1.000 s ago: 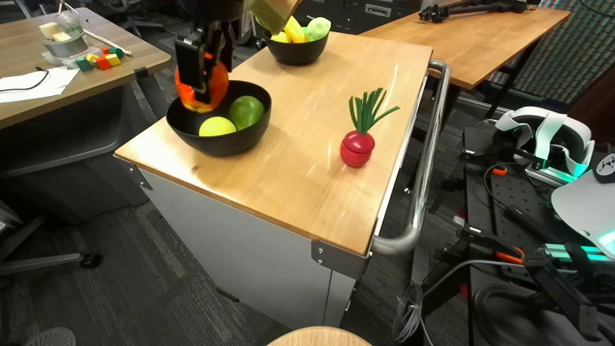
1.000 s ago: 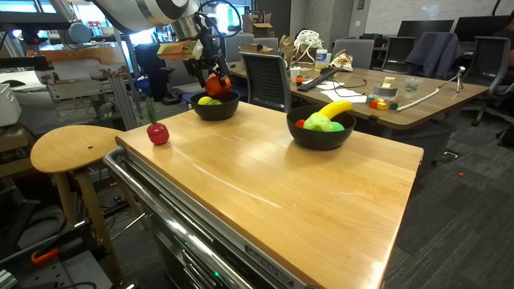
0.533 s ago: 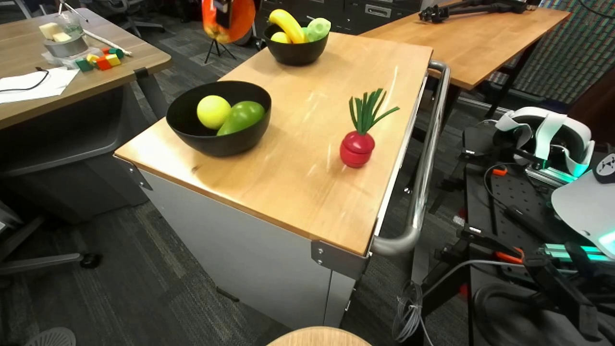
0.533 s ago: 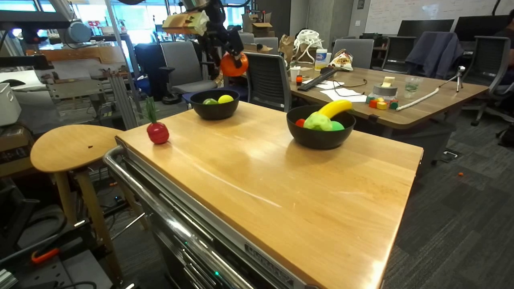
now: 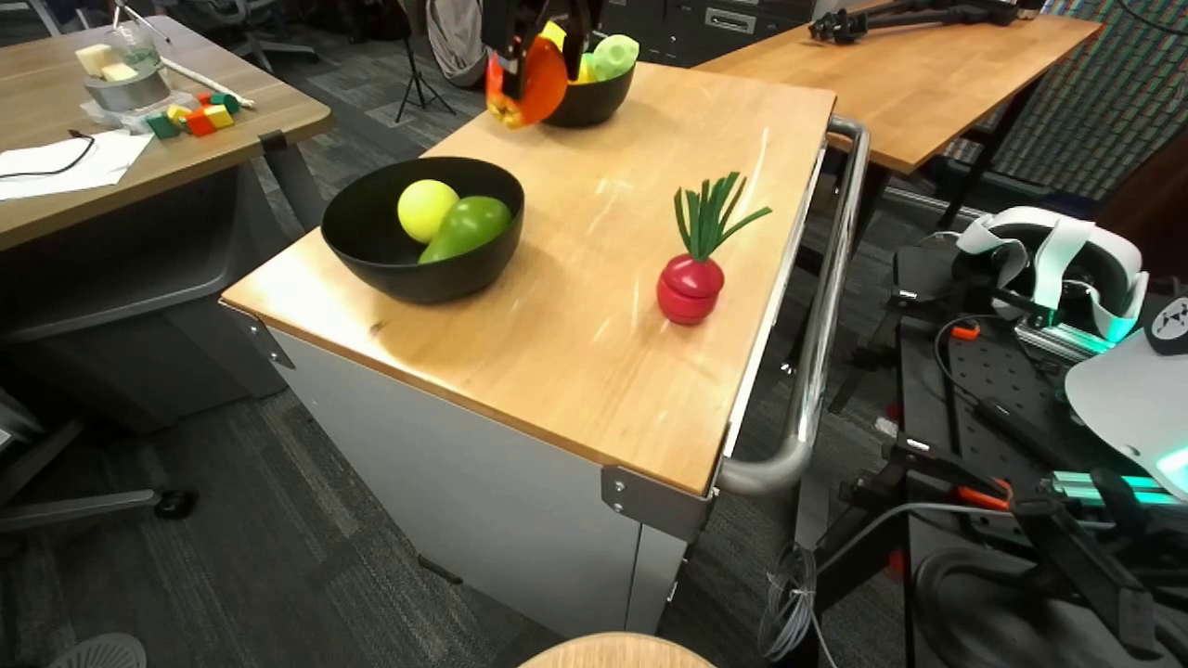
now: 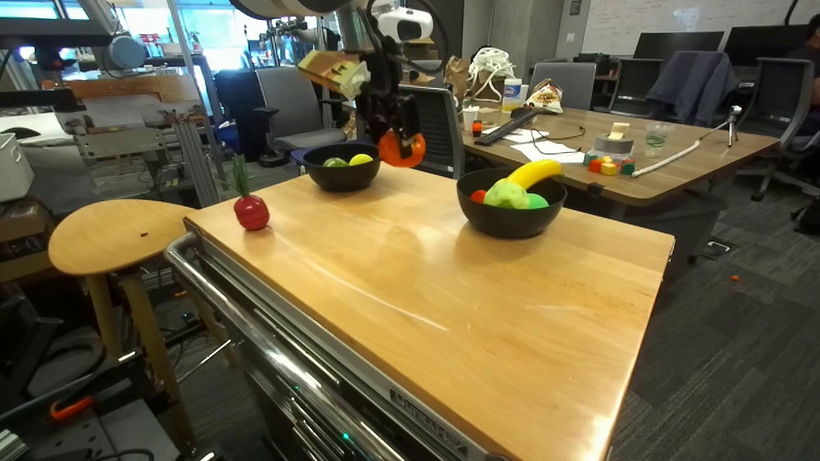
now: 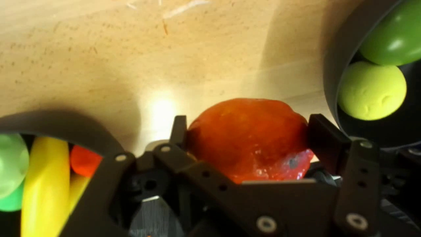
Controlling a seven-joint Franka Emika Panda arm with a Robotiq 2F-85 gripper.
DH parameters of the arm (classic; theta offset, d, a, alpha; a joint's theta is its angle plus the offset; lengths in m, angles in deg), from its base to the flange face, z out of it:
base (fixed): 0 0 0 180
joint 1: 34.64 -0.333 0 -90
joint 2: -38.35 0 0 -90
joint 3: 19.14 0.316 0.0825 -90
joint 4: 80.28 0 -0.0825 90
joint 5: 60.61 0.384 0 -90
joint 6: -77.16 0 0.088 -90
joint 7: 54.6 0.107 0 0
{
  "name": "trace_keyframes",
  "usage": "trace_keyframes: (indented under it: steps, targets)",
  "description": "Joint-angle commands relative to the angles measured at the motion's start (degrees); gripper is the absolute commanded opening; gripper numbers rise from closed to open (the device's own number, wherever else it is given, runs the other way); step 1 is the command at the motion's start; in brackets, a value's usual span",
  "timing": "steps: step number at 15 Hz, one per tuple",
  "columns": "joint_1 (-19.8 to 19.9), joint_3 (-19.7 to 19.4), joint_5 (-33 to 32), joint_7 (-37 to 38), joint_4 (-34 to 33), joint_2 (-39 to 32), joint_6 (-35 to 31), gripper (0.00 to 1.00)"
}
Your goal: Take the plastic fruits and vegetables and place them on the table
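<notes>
One orange-red plastic fruit (image 7: pixel 247 140) hangs above the tabletop (image 6: pixel 397 288), near the banana bowl (image 6: pixel 511 221) on the side facing the other bowl (image 6: pixel 343 180). Released too high, its rounded shape could send it rolling over the tabletop's edge beside the banana bowl. The gripper (image 7: pixel 249 135) stands partly spread, pinching the fruit from both sides.

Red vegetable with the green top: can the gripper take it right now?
Probably not yet: the gripper is shut on the orange-red fruit and would have to release it first. Otherwise the way looks free: the red vegetable stands uncovered on the tabletop in both exterior views.
</notes>
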Motion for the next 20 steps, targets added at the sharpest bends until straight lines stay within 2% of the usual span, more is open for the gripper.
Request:
trace_keyframes:
  steps: [1, 6, 7, 8, 12, 16, 18, 20]
  targets:
    - [0.4, 0.1, 1.8, -0.1, -2.0, -3.0, 3.2, 0.63]
    - [-0.1, -0.4, -0.4, 1.3, -2.4, -4.3, 5.4, 0.63]
    - [-0.4, -0.6, -1.2, 1.8, -2.1, -3.9, 5.6, 0.97]
    - [-0.7, -0.6, -2.1, 2.1, -1.6, -3.1, 6.0, 0.99]
    - [-1.8, -0.3, -3.7, 5.2, 0.2, 0.8, 3.9, 1.0]
    - [-2.3, 2.3, 1.6, 4.9, 1.6, 4.4, -3.7, 1.0]
    - [-3.0, 3.7, 4.9, 4.5, 0.7, 3.8, -7.9, 1.0]
    - [-3.8, 4.5, 5.4, 5.5, -2.0, 0.9, -8.3, 1.0]
